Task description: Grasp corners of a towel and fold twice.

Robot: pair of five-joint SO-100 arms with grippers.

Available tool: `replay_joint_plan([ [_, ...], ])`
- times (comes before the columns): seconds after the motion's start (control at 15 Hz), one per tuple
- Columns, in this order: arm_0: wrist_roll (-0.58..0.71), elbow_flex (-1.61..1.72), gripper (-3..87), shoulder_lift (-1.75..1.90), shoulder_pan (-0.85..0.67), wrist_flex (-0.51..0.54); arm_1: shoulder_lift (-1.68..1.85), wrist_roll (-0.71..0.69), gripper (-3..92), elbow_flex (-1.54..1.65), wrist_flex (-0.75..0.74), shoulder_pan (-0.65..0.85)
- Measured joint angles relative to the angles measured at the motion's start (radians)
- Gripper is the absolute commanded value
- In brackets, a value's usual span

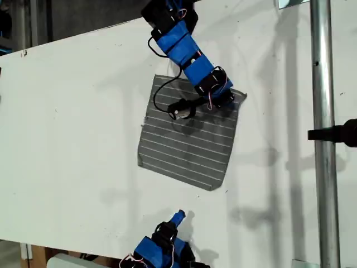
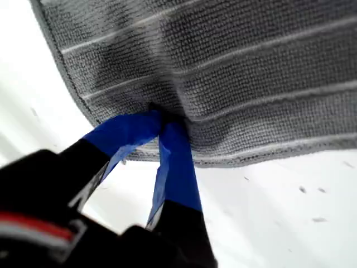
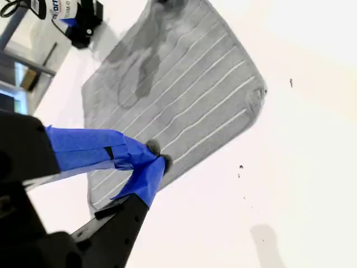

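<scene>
The grey towel (image 1: 187,145) with thin white stripes lies flat on the white table, slightly askew. In the exterior view my first gripper (image 1: 227,99) reaches down from the top onto the towel's upper right corner (image 1: 240,95). Close up, its blue fingertips (image 2: 177,139) meet at my first gripper (image 2: 166,120), pinching the towel (image 2: 251,56) just inside its hemmed edge. My second gripper (image 1: 179,215) sits at the exterior view's bottom, off the cloth. Its wrist view shows my second gripper (image 3: 158,162) shut, with the towel (image 3: 178,84) beyond it. Its two fingertips are dark grey.
The white table (image 1: 72,139) extends around the towel on all sides. A vertical metal pole (image 1: 322,139) with a black clamp (image 1: 337,133) stands at the exterior view's right. The first arm's base (image 3: 78,19) shows past the towel in the second wrist view.
</scene>
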Motion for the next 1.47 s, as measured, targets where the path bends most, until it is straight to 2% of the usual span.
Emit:
replay_joint_plan([
  [0.2,0.003,0.000,-2.9,0.000,0.000,0.000,0.058,-0.112,-0.3,-0.017,0.020,0.083],
  [0.4,0.003,0.000,-2.9,0.003,0.000,0.000,0.060,-0.247,-0.3,-0.301,0.044,0.075],
  [0.6,0.005,0.000,-2.9,0.003,0.000,0.000,0.239,-0.261,-0.3,-0.325,0.199,0.077],
  [0.87,0.020,0.000,-2.9,0.003,-0.002,0.000,0.719,-0.278,-0.3,0.005,0.489,0.181],
  [1.07,0.026,0.000,-2.9,0.003,-0.028,0.000,1.006,-0.328,-0.3,0.172,0.634,0.239],
  [1.47,0.035,0.000,-2.9,0.003,-0.069,0.006,1.440,-0.351,-0.3,0.371,0.698,0.287],
])
